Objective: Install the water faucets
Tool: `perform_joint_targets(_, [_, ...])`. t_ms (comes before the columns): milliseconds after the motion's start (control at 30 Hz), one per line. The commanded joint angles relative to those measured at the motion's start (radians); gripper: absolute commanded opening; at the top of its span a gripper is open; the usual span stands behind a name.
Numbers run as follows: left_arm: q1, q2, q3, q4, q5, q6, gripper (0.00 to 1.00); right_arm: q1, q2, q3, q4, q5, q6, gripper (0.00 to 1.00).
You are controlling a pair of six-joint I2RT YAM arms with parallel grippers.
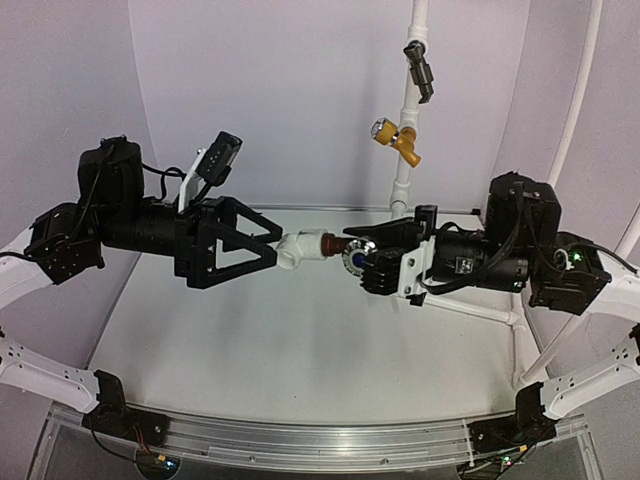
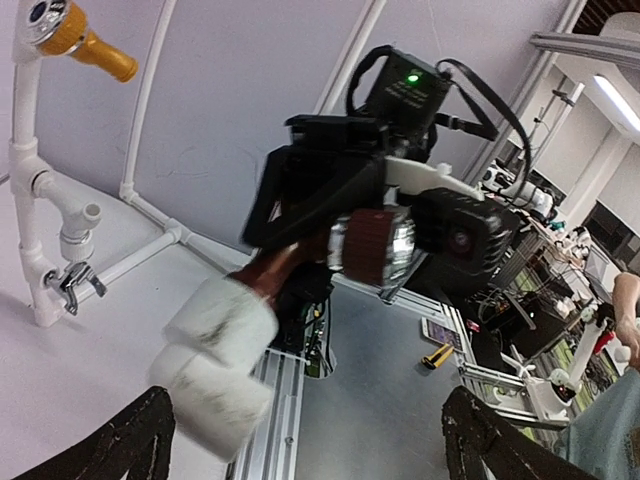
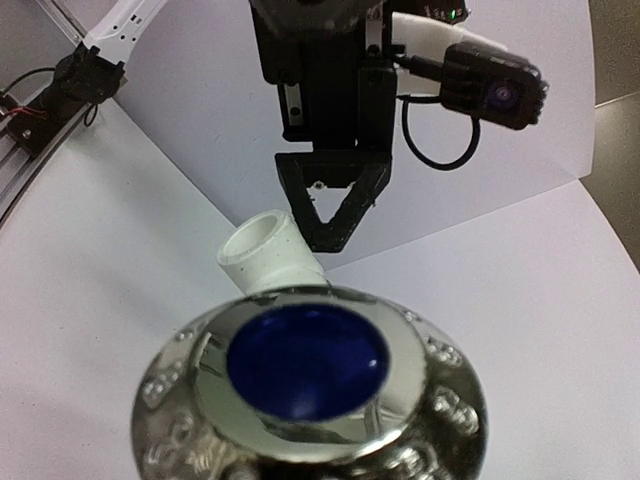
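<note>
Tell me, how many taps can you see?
3. A black tap high on the white pipe, a yellow tap below it, and a silvery tap held by the right gripper. A silvery piece low on the pipe may be another.

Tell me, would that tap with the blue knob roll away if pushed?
Probably a little: the tap has a round knob. Its bent white elbow would likely stop it quickly. The shiny metal looks stiff, maybe slippery and heavy for its size.

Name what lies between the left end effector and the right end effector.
Top view: the white elbow, at the open left end effector, then the faucet, gripped by the right end effector.
</note>
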Motion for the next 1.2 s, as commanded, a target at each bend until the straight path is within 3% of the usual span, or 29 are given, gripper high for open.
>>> perform_joint_targets(0, [0.003,0.063,0.039,-0.122,-0.062,-0.028,0.92,0.005,-0.098,0.028,0.166,-0.092,-0.071,0.0])
perform_joint_targets(200, [0.003,0.119,0.074,-0.059,0.1,-0.06,0.91,0.005,-0.112,-0.006,0.153,-0.117,-0.119,0.0])
perform_joint_targets(400, [0.003,0.093,0.003,0.107,0.335,-0.124,0.94,0.005,-0.113,-0.02,0.153,-0.11,-0.154,0.0])
perform_joint_targets(633, [0.003,0.09,0.014,0.125,0.282,-0.161,0.96,0.005,-0.128,-0.078,0.153,-0.131,-0.258,0.0])
perform_joint_targets(733, [0.003,0.134,0.062,0.078,0.213,-0.17,0.9,0.005,-0.116,-0.078,0.154,-0.145,-0.28,0.0])
perform_joint_targets(900, [0.004,0.185,0.087,0.077,0.233,-0.18,0.81,0.006,-0.099,-0.07,0.154,-0.156,-0.288,0.0])
perform_joint_targets(1167, [0.002,0.168,0.053,0.138,0.28,-0.162,0.55,0.011,-0.095,-0.06,0.153,-0.186,-0.232,0.0])
